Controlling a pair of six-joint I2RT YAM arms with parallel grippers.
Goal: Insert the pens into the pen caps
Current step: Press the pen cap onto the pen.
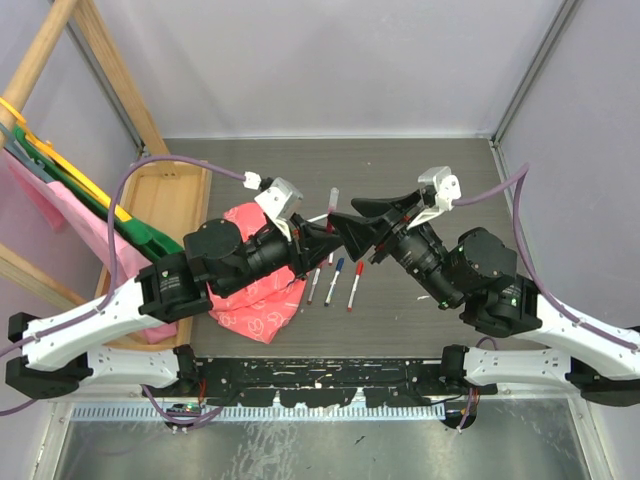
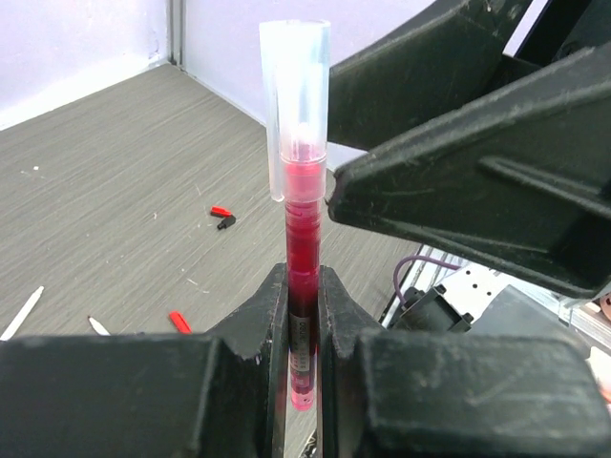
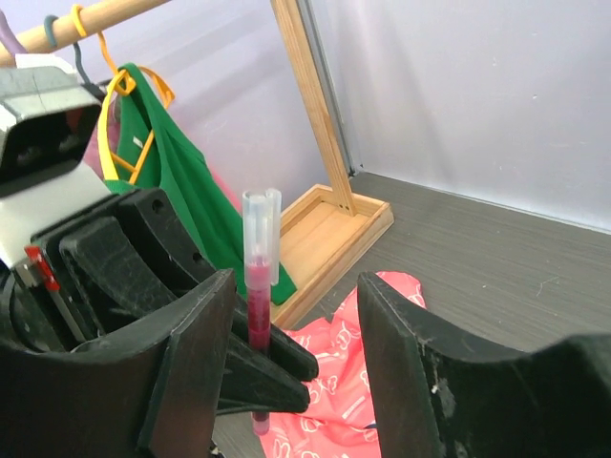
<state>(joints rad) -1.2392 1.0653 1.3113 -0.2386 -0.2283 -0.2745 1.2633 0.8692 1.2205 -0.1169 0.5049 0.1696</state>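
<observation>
A pen (image 2: 302,250) with a dark red see-through barrel stands upright between the fingers of my left gripper (image 2: 303,286), which is shut on its lower half. Over the pen's upper end sits a clear pen cap (image 2: 296,105). My right gripper (image 3: 296,324) is open, its fingertips just short of the capped pen (image 3: 258,305) and not gripping it. In the top view both grippers (image 1: 322,236) (image 1: 341,228) meet above the table's middle. Three more pens (image 1: 335,273) lie below them. One red cap (image 2: 221,211) (image 2: 179,322) and a dark one (image 2: 226,223) lie loose on the table.
A pink patterned cloth (image 1: 255,290) lies under the left arm. A wooden stand base (image 1: 165,205) with green and pink garments (image 1: 60,180) on hangers is at the left. Two white pens (image 2: 24,313) (image 2: 98,326) show in the left wrist view.
</observation>
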